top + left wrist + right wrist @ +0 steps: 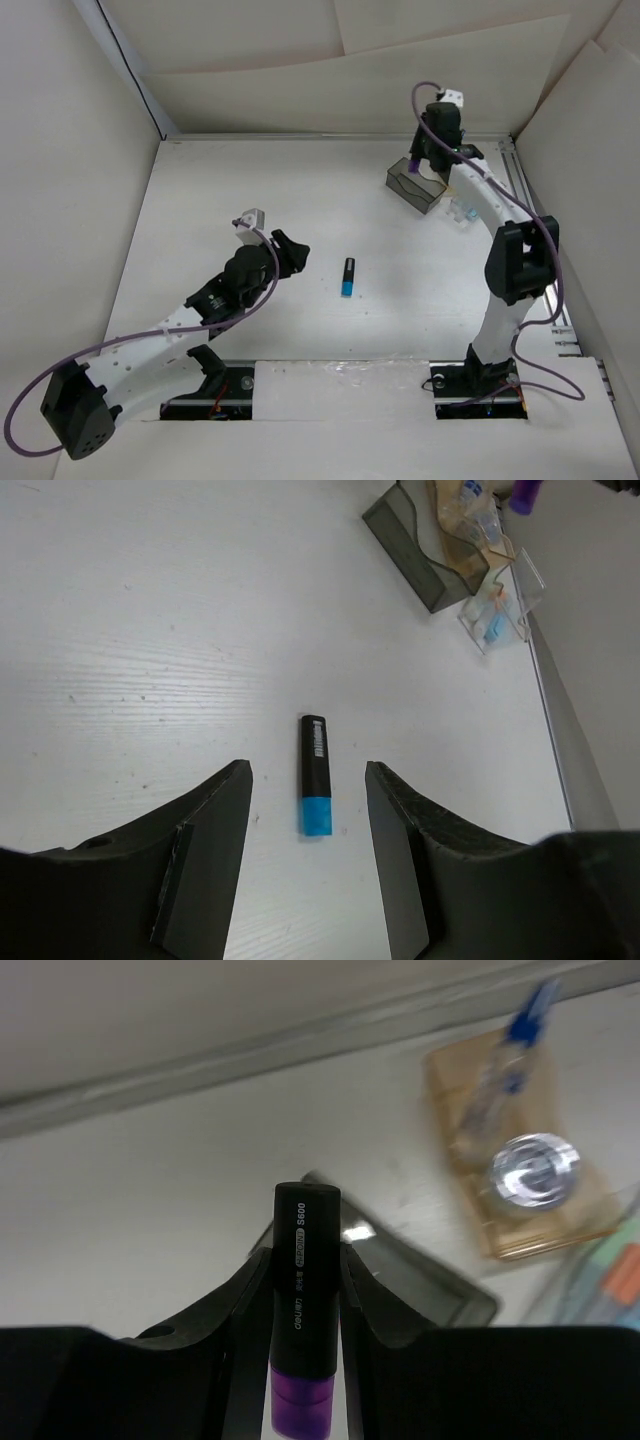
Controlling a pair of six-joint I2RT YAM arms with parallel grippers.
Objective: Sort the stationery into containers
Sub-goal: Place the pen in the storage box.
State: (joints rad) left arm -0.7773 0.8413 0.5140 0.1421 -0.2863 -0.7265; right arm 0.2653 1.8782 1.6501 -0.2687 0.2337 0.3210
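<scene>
Now, right gripper (305, 1260): clamped on purple-ended marker (303, 1310), poised above grey bin (420, 1275).
Left gripper (308, 770): jaws parted, empty.
Blue-tipped marker (314, 780): flat on table (150, 630), straight ahead of left gripper, long axis pointing away.
Nearer arm: left.

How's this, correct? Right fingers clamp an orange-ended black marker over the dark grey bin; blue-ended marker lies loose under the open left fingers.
Wrong colour: the right fingers clamp a purple-ended black marker, not orange, per the right wrist view. Rest stands: dark grey bin beneath, blue-ended marker loose under the open left fingers.
</scene>
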